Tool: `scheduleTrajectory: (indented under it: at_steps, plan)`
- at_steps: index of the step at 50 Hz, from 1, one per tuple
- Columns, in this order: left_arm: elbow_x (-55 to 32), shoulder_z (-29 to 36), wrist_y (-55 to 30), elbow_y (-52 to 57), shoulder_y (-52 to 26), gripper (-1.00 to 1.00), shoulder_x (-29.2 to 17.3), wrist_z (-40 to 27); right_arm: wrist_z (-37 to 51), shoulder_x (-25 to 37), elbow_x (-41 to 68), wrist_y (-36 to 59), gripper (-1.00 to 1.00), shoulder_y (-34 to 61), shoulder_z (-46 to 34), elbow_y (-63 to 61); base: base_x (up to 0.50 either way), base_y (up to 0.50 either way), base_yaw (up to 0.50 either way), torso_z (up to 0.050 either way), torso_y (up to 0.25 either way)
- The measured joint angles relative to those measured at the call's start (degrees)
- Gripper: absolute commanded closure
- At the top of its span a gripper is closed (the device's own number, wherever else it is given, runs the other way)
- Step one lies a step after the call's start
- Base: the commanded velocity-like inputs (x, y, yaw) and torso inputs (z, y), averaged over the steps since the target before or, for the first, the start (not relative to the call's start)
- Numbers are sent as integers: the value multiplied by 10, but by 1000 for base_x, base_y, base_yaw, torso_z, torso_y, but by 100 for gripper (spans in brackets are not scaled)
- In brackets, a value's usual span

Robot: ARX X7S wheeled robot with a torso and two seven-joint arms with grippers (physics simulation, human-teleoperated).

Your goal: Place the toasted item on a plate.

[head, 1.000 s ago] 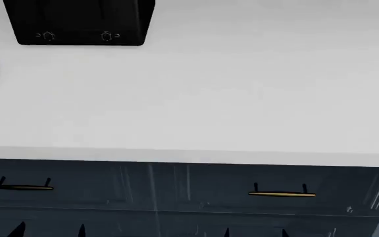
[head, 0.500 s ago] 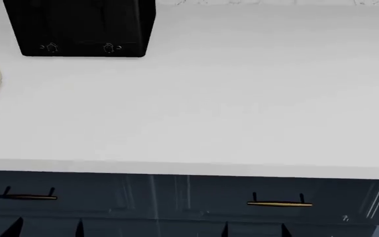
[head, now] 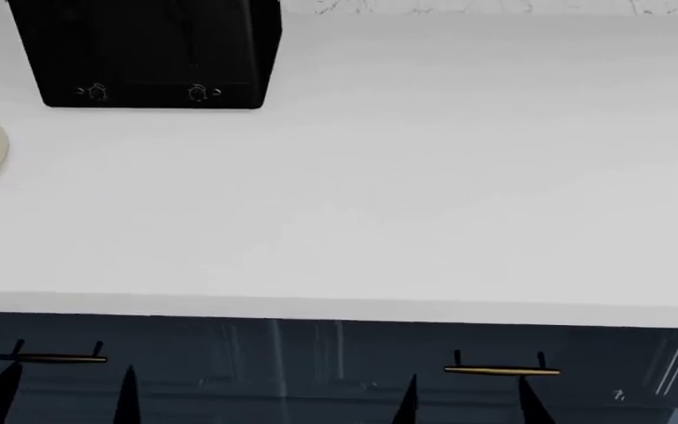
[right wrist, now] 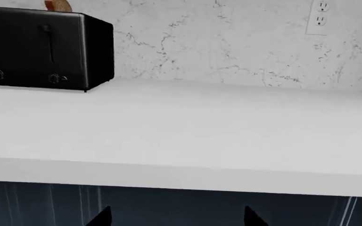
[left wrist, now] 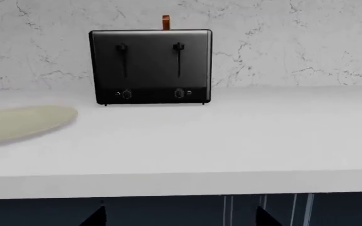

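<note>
White worktop (head: 374,203), bare across the middle. Black toaster (left wrist: 150,66) at the back wall; toast (left wrist: 166,21) stands up out of a slot, only a thin orange-brown sliver showing. Plate (left wrist: 24,121) lies flat just beside the toaster, well apart from both arms.

Left tool (head: 66,396) and right tool (head: 466,399) sit low below the worktop edge, prongs spread, holding nothing.

Risks, as I judge them:
- raising either arm could clip the worktop edge
- thin exposed crust, easy to pinch badly or knock back down the slot

No brand or lettering readable anywhere.
</note>
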Motion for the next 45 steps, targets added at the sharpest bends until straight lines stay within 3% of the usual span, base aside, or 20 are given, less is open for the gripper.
scheduleTrajectory:
  at_steps: [10, 27, 37, 45]
  plan:
    - [-33, -14, -123, 159, -22, -100, -23, -11, 10, 16, -4, 121, -100, 30, -7, -129, 128, 500, 0, 50, 8]
    - [-67, -36, -270, 276, -106, -100, -55, -26, 13, 21, 6, 262, -100, 102, -22, -252, 117, 430, 0, 50, 7]
    - [-100, -55, -368, 261, -221, -100, -67, -25, 11, 23, 14, 352, -100, 199, -22, -258, 0, 0, 0, 50, 7]
    - [-110, -57, -412, 135, -370, -100, -74, -14, -5, 23, 26, 432, -100, 345, -21, -185, 0, 0, 0, 50, 8]
